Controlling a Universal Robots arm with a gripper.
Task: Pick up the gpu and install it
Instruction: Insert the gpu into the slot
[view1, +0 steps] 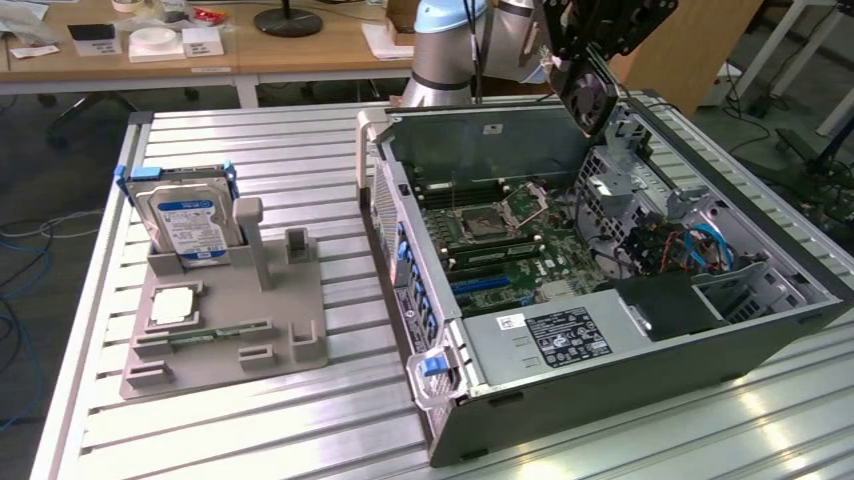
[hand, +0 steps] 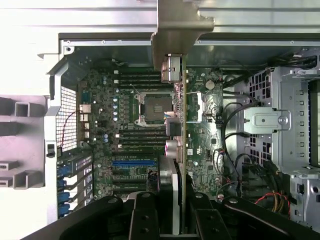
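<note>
While the end effector (hand: 175, 205) grips the gpu (view1: 589, 88) edge-on over the open case (view1: 627, 385), pickup's done but it's not slotted yet.
</note>
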